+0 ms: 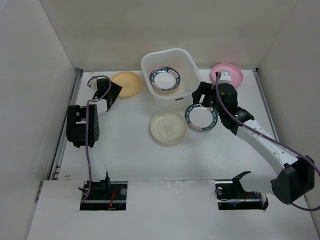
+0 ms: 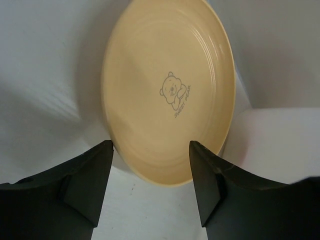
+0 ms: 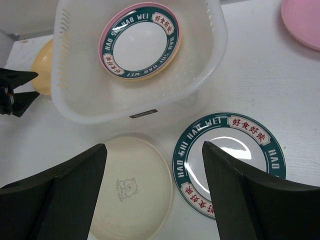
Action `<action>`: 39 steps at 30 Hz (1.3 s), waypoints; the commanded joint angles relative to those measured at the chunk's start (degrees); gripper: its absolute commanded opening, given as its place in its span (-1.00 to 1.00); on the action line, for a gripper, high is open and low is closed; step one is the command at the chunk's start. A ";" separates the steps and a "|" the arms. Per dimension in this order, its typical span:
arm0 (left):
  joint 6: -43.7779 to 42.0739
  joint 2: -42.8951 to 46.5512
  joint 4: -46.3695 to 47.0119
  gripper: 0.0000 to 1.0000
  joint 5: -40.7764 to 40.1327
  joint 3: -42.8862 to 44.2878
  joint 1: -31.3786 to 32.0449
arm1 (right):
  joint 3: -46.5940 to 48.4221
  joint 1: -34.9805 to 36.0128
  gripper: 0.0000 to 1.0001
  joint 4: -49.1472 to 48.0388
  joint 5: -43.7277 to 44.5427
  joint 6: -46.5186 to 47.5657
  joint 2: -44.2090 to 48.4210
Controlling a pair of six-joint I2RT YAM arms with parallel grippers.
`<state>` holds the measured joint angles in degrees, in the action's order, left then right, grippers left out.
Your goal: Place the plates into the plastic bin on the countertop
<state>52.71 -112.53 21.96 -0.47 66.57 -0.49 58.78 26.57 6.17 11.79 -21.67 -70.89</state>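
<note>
Yellow plate: round, shallow, ringed rim, bear logo ctr.

Plain white table. Translucent white bin, walls dotted with fine holes, small dark label.

The binned plate has a white centre and a dark teal rim with white lettering and pale panels of red characters. A pink rim and an orange edge show beneath it.

The teal plate on the table has the same pattern.

The cream plate carries a faint grey bear print.

The yellow plate is pale yellow-orange, with a grey bear outline and lettering.

The pink plate is plain.

Left gripper and right gripper both black. Purple cable.
</note>
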 commanded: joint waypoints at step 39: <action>-14.20 24.63 -13.50 -0.88 -5.86 10.23 4.30 | -14.57 -9.38 0.64 -7.49 1.83 -9.61 11.91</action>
<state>43.22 -92.25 8.03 -6.92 70.74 0.08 46.09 19.55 1.15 12.47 -28.82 -60.69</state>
